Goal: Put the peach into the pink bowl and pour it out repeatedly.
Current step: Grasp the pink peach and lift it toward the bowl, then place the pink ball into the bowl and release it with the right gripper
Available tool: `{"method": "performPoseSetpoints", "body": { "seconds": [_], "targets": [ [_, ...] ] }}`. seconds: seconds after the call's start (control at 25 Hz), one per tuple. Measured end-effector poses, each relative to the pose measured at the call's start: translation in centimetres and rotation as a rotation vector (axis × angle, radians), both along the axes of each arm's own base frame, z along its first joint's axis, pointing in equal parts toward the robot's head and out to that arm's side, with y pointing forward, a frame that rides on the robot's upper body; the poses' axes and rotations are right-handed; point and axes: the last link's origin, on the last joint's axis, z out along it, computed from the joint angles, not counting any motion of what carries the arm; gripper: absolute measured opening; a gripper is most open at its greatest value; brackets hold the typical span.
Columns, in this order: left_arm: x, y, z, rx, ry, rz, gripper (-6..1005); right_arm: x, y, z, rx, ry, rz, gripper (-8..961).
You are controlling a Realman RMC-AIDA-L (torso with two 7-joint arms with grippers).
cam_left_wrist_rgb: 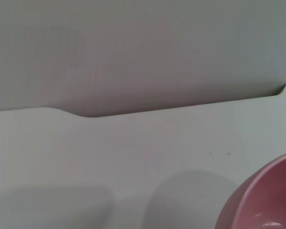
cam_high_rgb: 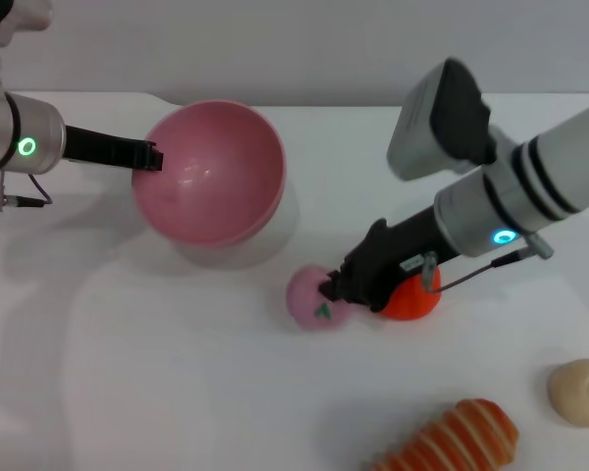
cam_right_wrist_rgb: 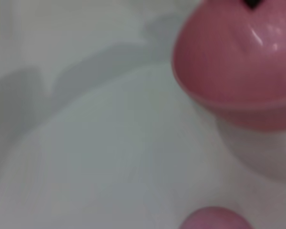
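Note:
The pink bowl (cam_high_rgb: 216, 177) hangs tilted above the table, its empty inside facing me, and casts a shadow below. My left gripper (cam_high_rgb: 149, 155) is shut on its left rim. The bowl's edge (cam_left_wrist_rgb: 269, 195) shows in the left wrist view, and the bowl (cam_right_wrist_rgb: 233, 57) fills the corner of the right wrist view. The peach (cam_high_rgb: 310, 297), pale pink with a green stem mark, lies on the table in front of the bowl. My right gripper (cam_high_rgb: 336, 287) touches the peach's right side. The peach (cam_right_wrist_rgb: 212, 219) just peeks into the right wrist view.
A bright orange fruit (cam_high_rgb: 414, 299) sits right behind my right gripper. A beige round lump (cam_high_rgb: 579, 391) lies at the right edge. An orange-and-white striped piece (cam_high_rgb: 456, 440) lies at the front. The white table (cam_high_rgb: 128, 373) spreads out to the front left.

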Motion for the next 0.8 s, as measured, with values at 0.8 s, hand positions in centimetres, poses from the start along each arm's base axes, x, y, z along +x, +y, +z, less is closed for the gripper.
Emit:
{"method": "performPoseSetpoints", "body": {
  "seconds": [0.8],
  "targets": [
    [1.2,-2.3,-2.3,-0.222,0.034,-0.074,50,-10.8,-1.2,8.5,0.186,0.347,0.158,70]
  ]
}}
